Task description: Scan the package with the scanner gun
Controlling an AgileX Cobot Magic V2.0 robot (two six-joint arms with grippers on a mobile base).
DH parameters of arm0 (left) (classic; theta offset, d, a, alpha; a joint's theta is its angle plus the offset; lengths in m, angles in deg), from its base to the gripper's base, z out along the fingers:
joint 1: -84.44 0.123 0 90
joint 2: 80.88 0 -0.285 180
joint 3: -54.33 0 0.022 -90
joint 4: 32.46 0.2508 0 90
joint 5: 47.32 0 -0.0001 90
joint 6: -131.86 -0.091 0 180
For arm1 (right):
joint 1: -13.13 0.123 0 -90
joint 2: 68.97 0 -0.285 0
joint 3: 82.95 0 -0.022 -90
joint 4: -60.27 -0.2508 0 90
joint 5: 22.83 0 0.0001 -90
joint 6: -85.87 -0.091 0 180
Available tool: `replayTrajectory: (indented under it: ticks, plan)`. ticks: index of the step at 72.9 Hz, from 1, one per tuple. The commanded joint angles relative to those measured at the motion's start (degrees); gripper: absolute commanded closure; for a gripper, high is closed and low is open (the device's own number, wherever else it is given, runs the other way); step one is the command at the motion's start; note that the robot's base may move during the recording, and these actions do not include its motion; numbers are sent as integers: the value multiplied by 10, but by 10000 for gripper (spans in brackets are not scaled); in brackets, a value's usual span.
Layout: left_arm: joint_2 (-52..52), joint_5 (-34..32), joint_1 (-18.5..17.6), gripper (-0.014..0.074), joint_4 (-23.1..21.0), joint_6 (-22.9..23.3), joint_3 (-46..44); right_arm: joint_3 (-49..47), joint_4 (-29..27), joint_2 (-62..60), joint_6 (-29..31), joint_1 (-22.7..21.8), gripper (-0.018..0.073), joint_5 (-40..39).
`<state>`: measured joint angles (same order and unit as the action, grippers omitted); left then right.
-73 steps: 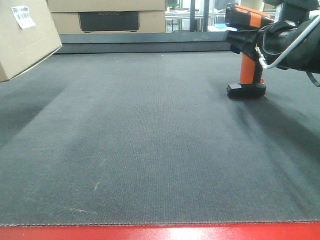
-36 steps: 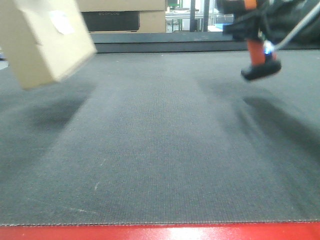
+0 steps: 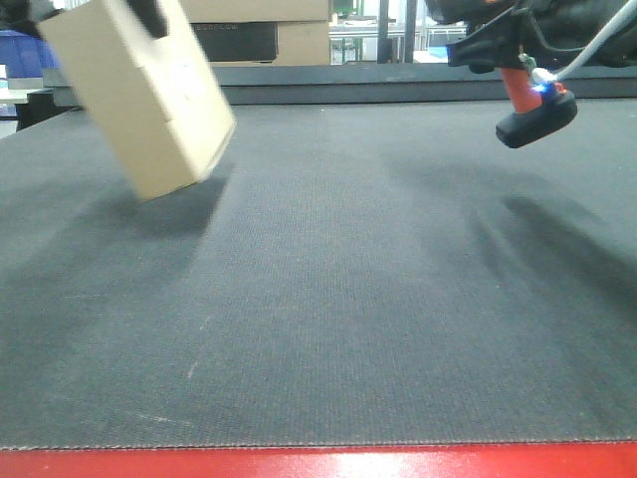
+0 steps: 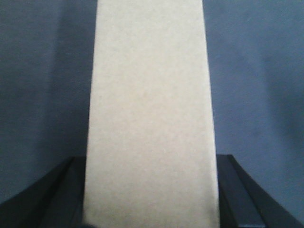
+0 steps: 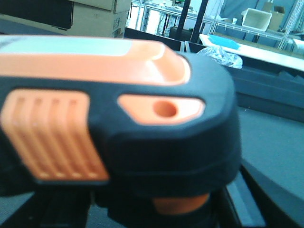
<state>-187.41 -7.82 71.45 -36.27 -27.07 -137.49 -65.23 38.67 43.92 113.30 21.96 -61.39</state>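
Cardboard is blurred and no label can be made out on the package (image 3: 139, 100), so a missed read is judged likely if the scanner gun (image 3: 535, 118), held well apart from the package, is aimed at a bare side. The tilted package, raised off the worktop (image 3: 328, 329), could slip. It is clamped by the left end effector (image 4: 151, 199); the scanner gun is gripped by the right end effector (image 3: 503, 45)
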Motion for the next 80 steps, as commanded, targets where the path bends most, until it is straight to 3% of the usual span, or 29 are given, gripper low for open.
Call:
replayTrajectory:
  ticks: [1, 6, 19, 35, 40, 45, 57, 64, 80]
  plan:
    - [5, -29, -5, 708, -44, 16, -8, -4, 4, -12, 11, -2, 727, -35]
    - [5, -35, -15, 708, -63, 16, -8, -4, 4, -12, 11, -2, 727, -28]
    - [5, -53, -41, 708, -64, 16, -8, -4, 4, -12, 11, -2, 727, -29]
    - [5, -52, -43, 708, -60, 16, -8, -4, -4, -12, 0, -2, 727, -30]
    - [5, -45, -43, 708, -44, 16, -8, -4, -27, -12, -35, -2, 727, -30]
    - [5, -32, -43, 708, 4, 16, -8, -1, -61, -12, -69, -2, 728, -22]
    - [5, 13, -19, 708, 52, 16, -8, 28, -57, -12, -150, -11, 728, -45]
    - [5, 27, 3, 708, 63, 14, -8, 62, -31, -12, -210, -23, 728, -100]
    - [5, 27, 18, 708, 86, 11, -8, 91, 118, 5, -339, -58, 728, -160]
